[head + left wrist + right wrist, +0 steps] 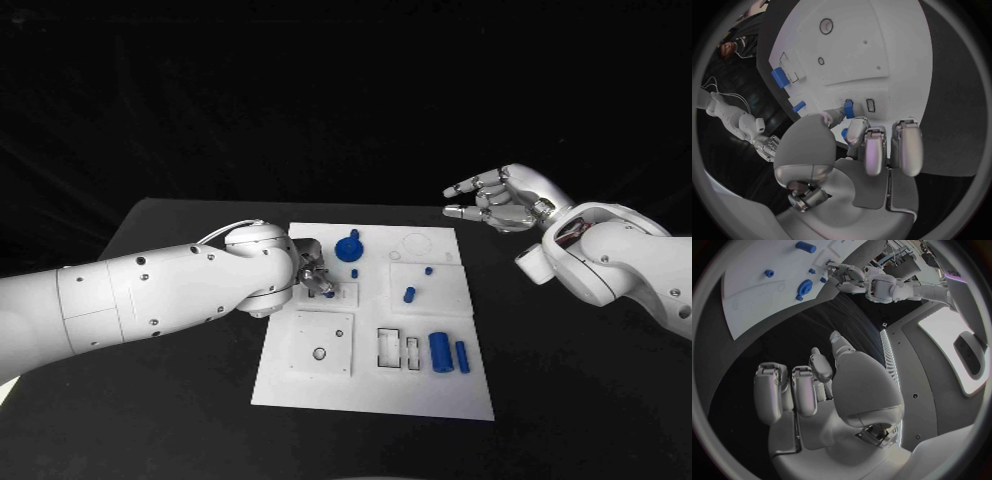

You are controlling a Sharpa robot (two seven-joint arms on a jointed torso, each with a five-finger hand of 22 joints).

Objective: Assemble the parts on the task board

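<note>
The white task board (375, 390) lies in the middle of the black table. My left hand (313, 279) is low over its left part and pinches a small blue part (848, 108) between thumb and a finger, right beside a small rectangular slot (870, 104). A round blue part with a knob (349, 247) stands just beyond that hand. Two small blue parts (428, 269) (410, 294) stand in the right middle of the board. Two blue cylinders (440, 352) lie side by side near the front right. My right hand (490, 197) hovers above the table past the board's far right corner, fingers apart, holding nothing.
A raised square plate with a small hole (320, 343) sits on the board's front left, with outlined rectangular recesses (389, 346) beside it. A faint circle outline (417, 244) marks the far right. Black table (577, 380) surrounds the board.
</note>
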